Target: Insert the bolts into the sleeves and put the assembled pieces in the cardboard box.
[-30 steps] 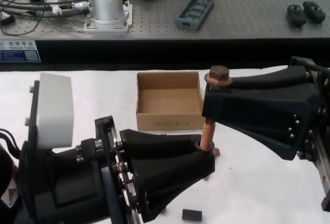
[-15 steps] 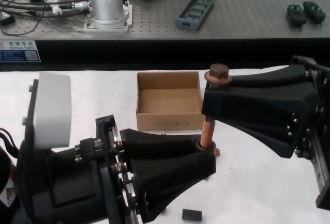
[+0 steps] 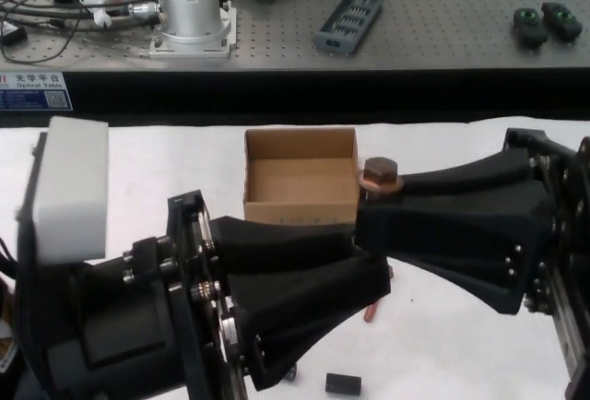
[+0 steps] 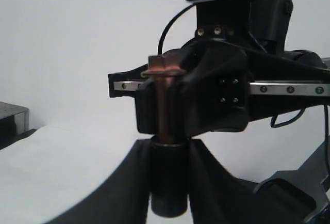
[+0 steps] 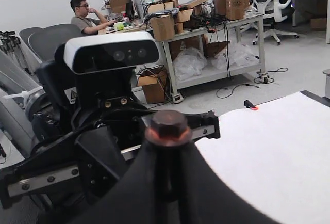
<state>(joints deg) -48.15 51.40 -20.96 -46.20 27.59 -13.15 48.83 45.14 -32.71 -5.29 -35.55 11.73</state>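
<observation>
A copper bolt (image 3: pixel 379 177) with a hex head stands upright, and my right gripper (image 3: pixel 373 214) is shut on its shank just under the head. Its lower end sits down inside a black sleeve (image 4: pixel 167 182), which my left gripper (image 4: pixel 167 175) holds shut from below. In the left wrist view the bolt (image 4: pixel 164 95) rises out of the sleeve's top. From the right wrist camera, the bolt head (image 5: pixel 167 127) shows between the right gripper's (image 5: pixel 167 180) fingers. The open cardboard box (image 3: pixel 300 216) stands just behind both grippers.
A loose black sleeve (image 3: pixel 342 383) lies on the white cloth near the front edge, and a loose copper bolt (image 3: pixel 371 311) lies beside the left gripper. On the perforated bench behind are a metal post (image 3: pixel 189 4), a black rack (image 3: pixel 348 20) and cables.
The right gripper has come down with the bolt, so most of the threaded shank has gone into the sleeve. The left arm shifted slightly.
</observation>
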